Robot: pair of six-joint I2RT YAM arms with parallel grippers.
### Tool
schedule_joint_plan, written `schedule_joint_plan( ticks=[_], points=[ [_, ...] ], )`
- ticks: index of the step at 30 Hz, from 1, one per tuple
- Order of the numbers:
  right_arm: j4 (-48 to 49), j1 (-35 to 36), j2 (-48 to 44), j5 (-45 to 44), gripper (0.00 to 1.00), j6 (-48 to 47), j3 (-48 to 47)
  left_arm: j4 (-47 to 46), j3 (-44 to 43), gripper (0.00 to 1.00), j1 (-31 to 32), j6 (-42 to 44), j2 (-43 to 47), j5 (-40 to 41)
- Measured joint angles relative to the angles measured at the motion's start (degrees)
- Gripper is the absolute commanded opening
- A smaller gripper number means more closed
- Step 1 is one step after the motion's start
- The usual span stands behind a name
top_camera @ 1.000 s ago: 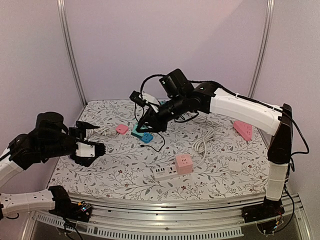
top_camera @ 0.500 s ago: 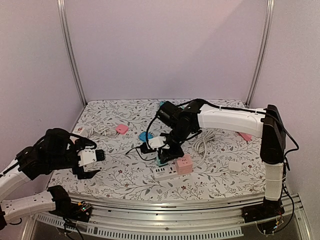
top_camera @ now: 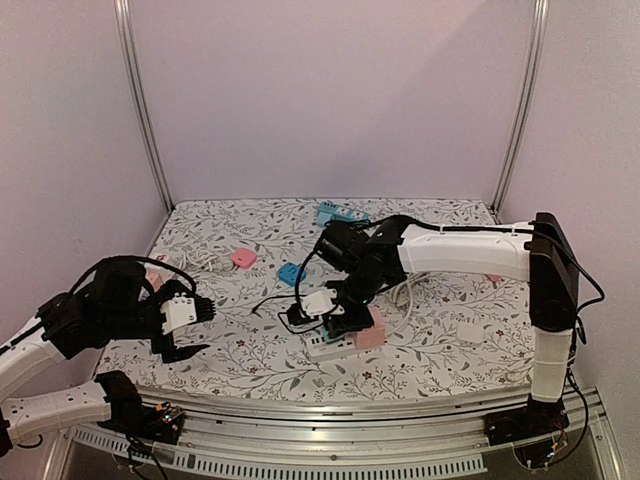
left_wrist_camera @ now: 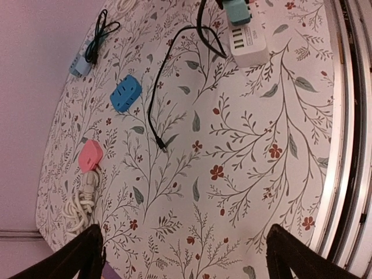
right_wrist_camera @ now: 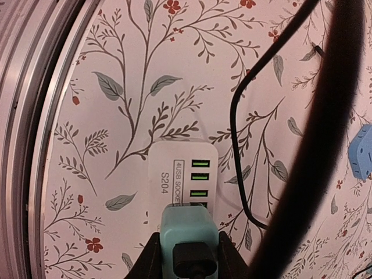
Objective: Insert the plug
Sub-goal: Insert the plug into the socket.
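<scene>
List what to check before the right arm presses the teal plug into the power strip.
1. Grip: right gripper shut on the teal plug: ok.
2. Position: plug over the white power strip, next to its green ports: ok.
3. Alignment underneath: cannot tell, the plug hides it.
4. Black cable lies beside the strip, not across it: ok.
5. Left gripper open, away from the strip: ok.

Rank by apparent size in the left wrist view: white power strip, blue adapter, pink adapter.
1. white power strip, though partly hidden
2. blue adapter
3. pink adapter, only slightly smaller
</scene>
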State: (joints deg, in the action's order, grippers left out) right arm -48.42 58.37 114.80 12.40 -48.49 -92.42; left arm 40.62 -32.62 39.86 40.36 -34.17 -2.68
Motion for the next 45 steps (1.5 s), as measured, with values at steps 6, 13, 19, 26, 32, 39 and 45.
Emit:
schedule_joint_plan(
  ticks=[6, 13, 19, 26, 32, 39, 45],
  points=[
    [1.8, 0.1, -1.5, -1.2, 0.00, 1.1, 2.1, -2.6, -3.2, 0.84, 0.8, -5.6, -3.1, -8.2],
    [3.6, 0.1, -4.0, -1.4, 0.00, 1.9, 4.2, -15.5, -3.3, 0.82, 7.3, -13.2, -14.4, -13.8],
    [4.7, 0.3, -5.0, -1.9, 0.00, 1.9, 7.0, -27.0, 0.3, 0.80, 9.9, -14.9, -20.5, -13.5],
    [5.2, 0.7, -6.5, -3.3, 0.00, 1.9, 9.5, -33.8, 3.2, 0.79, 10.0, -16.5, -21.2, -13.0],
    [5.7, 0.8, -6.5, -3.3, 0.00, 3.0, 10.0, -36.0, 4.0, 0.78, 10.0, -17.5, -21.2, -12.9],
    [8.0, 0.8, -6.5, -2.8, 0.00, 6.2, 12.2, -37.8, 5.5, 0.77, 10.0, -18.8, -20.5, -12.7],
    [9.5, 0.4, -6.5, -2.5, 0.00, 8.5, 12.8, -38.4, 5.7, 0.77, 10.0, -19.7, -20.5, -12.8]
  ],
)
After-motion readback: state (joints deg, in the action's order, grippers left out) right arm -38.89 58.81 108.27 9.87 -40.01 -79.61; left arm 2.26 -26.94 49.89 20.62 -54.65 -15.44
